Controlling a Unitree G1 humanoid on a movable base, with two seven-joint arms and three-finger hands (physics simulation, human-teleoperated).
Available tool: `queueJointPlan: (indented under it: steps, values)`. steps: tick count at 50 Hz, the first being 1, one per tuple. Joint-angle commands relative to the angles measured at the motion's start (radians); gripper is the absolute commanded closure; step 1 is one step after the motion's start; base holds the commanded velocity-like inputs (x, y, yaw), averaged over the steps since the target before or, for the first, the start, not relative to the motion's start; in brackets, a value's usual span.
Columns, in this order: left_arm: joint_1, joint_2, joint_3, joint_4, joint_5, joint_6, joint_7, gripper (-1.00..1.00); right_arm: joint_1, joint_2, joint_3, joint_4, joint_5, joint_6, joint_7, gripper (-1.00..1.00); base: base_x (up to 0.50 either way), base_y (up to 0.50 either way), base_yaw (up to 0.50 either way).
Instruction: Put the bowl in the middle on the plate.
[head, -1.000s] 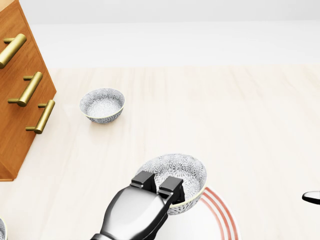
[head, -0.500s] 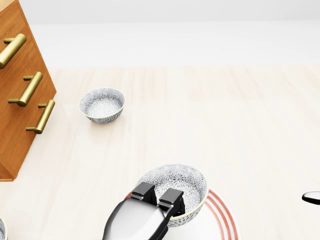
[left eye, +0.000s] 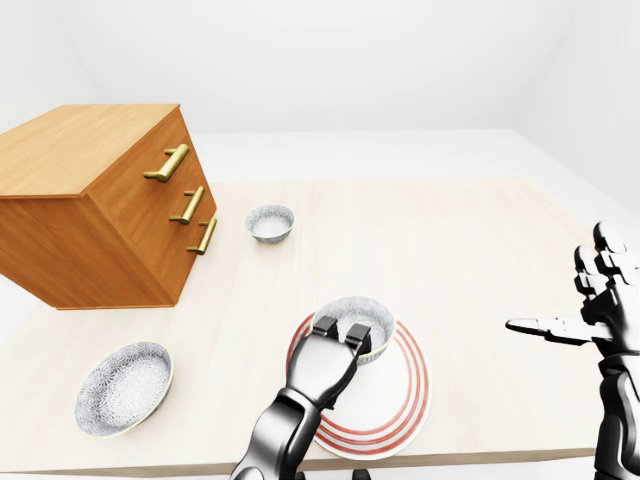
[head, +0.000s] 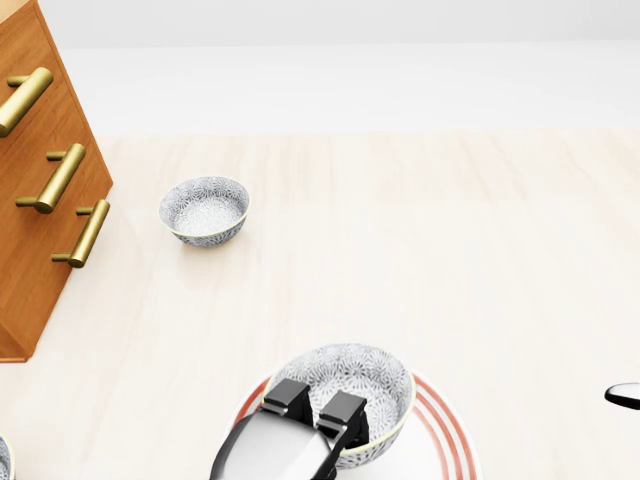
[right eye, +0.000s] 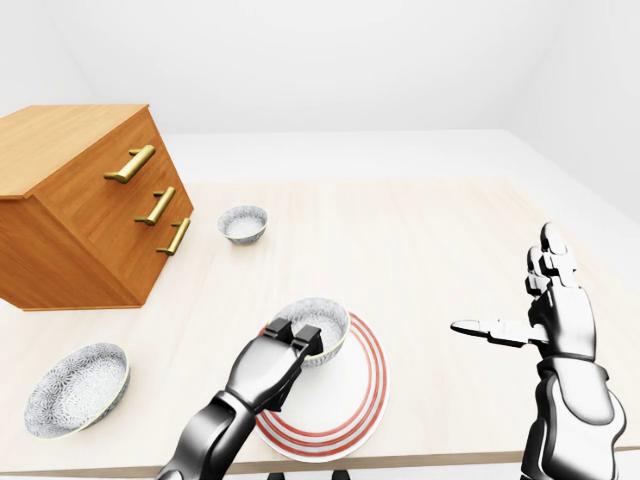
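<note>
A patterned grey bowl (left eye: 362, 322) rests over the white plate with red rings (left eye: 400, 400), near its upper left part. My left hand (left eye: 340, 335) is shut on the bowl's near rim, two fingers (head: 342, 408) hooked over the edge. Whether the bowl touches the plate I cannot tell. My right hand (right eye: 545, 300) hovers open at the right, fingers spread, well away from the plate.
A small patterned bowl (left eye: 270, 221) stands beside the wooden drawer chest (left eye: 95, 205) at the upper left. A wider patterned bowl (left eye: 123, 386) lies at the lower left near the table's (left eye: 480, 240) bottom edge.
My left hand has lowered the bowl toward the bottom of the head view, onto the plate area. The right hand has not moved.
</note>
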Motion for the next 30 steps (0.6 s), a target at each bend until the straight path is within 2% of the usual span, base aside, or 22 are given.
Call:
queueJointPlan:
  steps: [1,17,30]
  values:
    - [-0.003,0.001,0.000,0.001,0.012,-0.004,0.022,1.00,-0.001,0.001,-0.001,-0.003,-0.001,0.000,0.001,-1.00,0.00,0.00,0.00]
    - [0.013,0.012,-0.031,0.084,0.033,-0.007,0.080,1.00,-0.002,-0.001,0.001,0.012,0.000,0.000,0.000,-1.00,0.00,0.00,0.00]
    - [0.015,0.016,-0.032,0.102,0.031,-0.006,0.089,1.00,-0.002,-0.001,0.001,0.005,-0.001,0.000,0.000,-1.00,0.00,0.00,0.00]
